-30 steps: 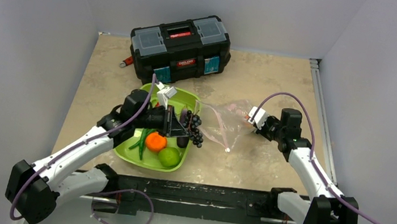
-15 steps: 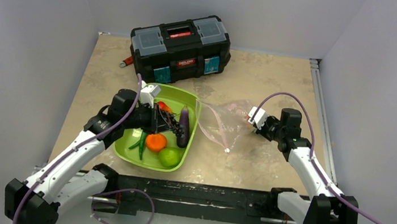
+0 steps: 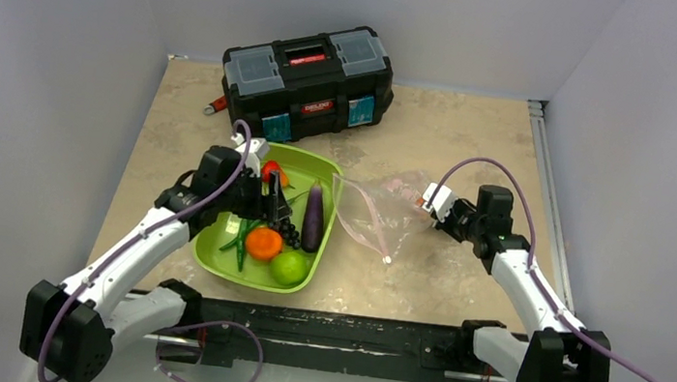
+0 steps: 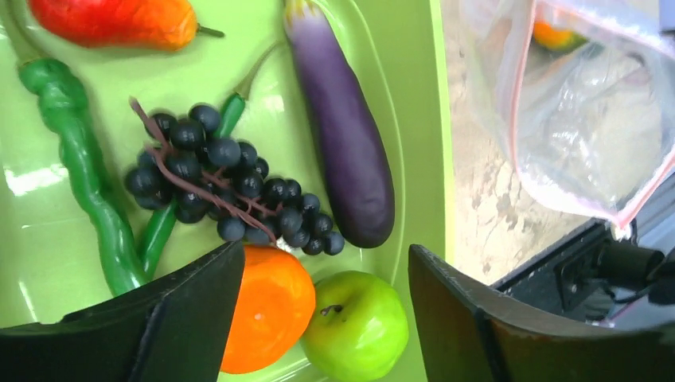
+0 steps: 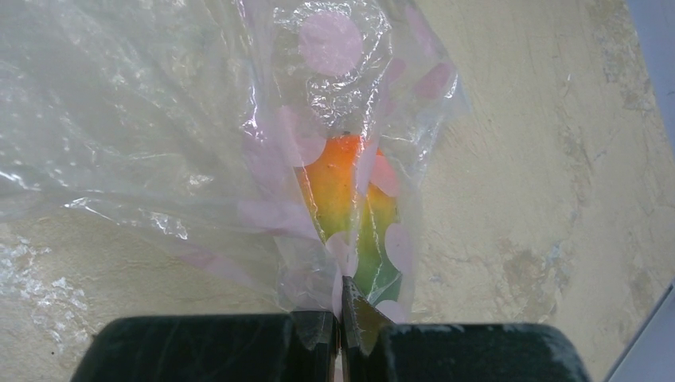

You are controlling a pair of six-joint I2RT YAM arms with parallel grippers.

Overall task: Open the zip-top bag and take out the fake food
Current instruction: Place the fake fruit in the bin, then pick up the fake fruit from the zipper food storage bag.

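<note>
My right fingers (image 5: 341, 318) clenching zip-top bag (image 5: 159, 119) beside mango (image 5: 342, 191); left fingers (image 4: 322, 270) released, empty, hovering. Risking: bag collapsing, mango wedging during reach-in.

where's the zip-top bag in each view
Top external: the zip-top bag lies right of centre, between the green tray and the right tool.
Left wrist: upper right, past the tray's rim.
Right wrist: fills upper left and centre, pinched in the tool.
Shared landmark: the mango inside it, seen in both wrist views.
</note>
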